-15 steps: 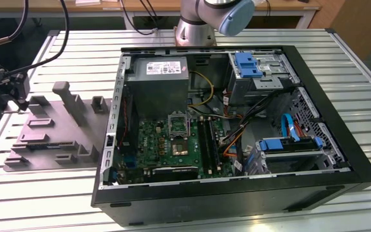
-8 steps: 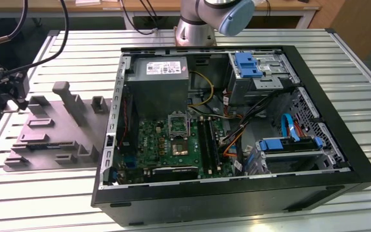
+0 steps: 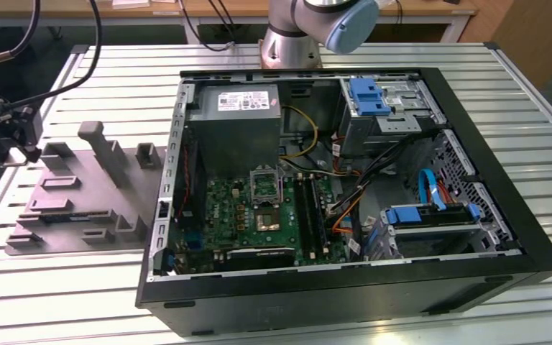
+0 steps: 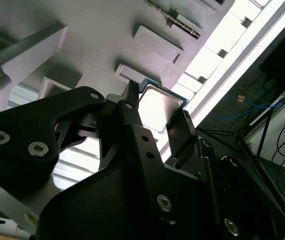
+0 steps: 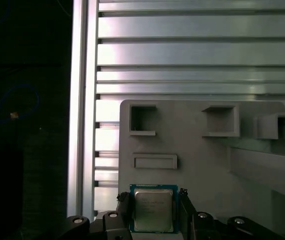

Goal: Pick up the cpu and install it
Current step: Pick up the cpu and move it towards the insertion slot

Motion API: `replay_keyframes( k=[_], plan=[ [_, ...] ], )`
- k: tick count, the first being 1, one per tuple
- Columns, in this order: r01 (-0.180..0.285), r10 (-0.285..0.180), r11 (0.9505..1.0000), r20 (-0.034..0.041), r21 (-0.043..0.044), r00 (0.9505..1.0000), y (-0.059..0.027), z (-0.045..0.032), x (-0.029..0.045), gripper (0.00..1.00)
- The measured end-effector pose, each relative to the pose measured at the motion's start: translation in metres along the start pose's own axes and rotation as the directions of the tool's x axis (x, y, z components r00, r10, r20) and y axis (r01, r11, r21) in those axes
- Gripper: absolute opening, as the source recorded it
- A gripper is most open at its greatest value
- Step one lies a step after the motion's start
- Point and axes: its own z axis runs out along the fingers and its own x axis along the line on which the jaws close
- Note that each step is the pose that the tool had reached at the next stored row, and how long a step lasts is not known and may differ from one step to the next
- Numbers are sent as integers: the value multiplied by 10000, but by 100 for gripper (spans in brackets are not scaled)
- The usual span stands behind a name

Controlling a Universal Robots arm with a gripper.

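1. Pick-up step: the tool [image 5: 153, 196] straddles the cpu [image 5: 153, 211], which is held up above the grey fixture [image 5: 207, 165] on the counter [image 5: 182, 50].
2. It clamps the chip.
3. Lifting calls for a level, edge-only grip.

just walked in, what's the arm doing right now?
The arm's end effector is closed on the cpu, gripping it by two opposite edges over the grey fixture tray on the slatted table. The open computer case lies beside that tray. The cpu is not yet in the motherboard.
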Motion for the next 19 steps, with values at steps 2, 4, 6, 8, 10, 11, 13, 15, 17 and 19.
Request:
replay_keyframes(
  k=[2,4,6,8,10,11,13,15,17,19],
  plan=[
    [-1,1,10000,-1,1,10000,0,-6,1,47],
    [0,0,10000,-3,2,10000,1,-16,1,47],
    [0,0,10000,-2,1,10000,2,-27,2,47],
    [0,0,10000,-2,1,10000,3,-41,2,47],
    [0,0,10000,-1,1,10000,4,-53,3,47],
    [0,0,10000,-1,1,10000,4,-59,3,47],
    [0,0,10000,-1,0,10000,5,-70,3,47],
    [0,0,10000,-2,1,10000,6,-82,4,47],
    [0,0,10000,0,0,10000,6,-94,5,47],
    [0,0,10000,-1,0,10000,7,-107,5,47]
  ],
)
